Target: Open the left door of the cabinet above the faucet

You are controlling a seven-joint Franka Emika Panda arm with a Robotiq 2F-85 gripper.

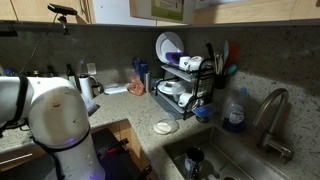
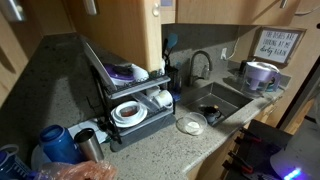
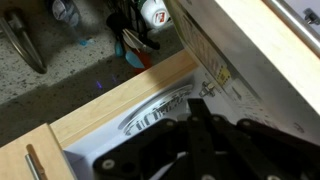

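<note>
One flat tan panel, the left door (image 2: pixel 118 30), sits high on the wall in an exterior view, directly over the dish rack (image 2: pixel 130 105) and just left of the faucet (image 2: pixel 200 66). The rest of the cabinet (image 2: pixel 235 10) runs on to the right above the spout.

In the wrist view the door's pale wooden edge crosses the frame on a slant. A metal hinge (image 3: pixel 210 86) and a light inner surface show at its right end. From that I judge the door to stand at least a little off the cabinet face; how far, I cannot tell.

The end effector (image 3: pixel 195 150) lies dark and low in that view, just beside the edge. Its fingers are together with nothing visibly between them. Whether it touches the wood is unclear.

The door looks stiff and fairly light, with a smooth face, so a pinch on the flat would likely slip. The better hold is probably the free lower edge, far from the hinge, hooked from behind and drawn along the door's arc. Pulling straight out would strain the hinge.

Below the door, a white plate (image 3: pixel 150 112) and upright utensils (image 3: pixel 130 42) stand in the rack on the speckled bench (image 2: pixel 165 150). A low swing could knock them.
</note>
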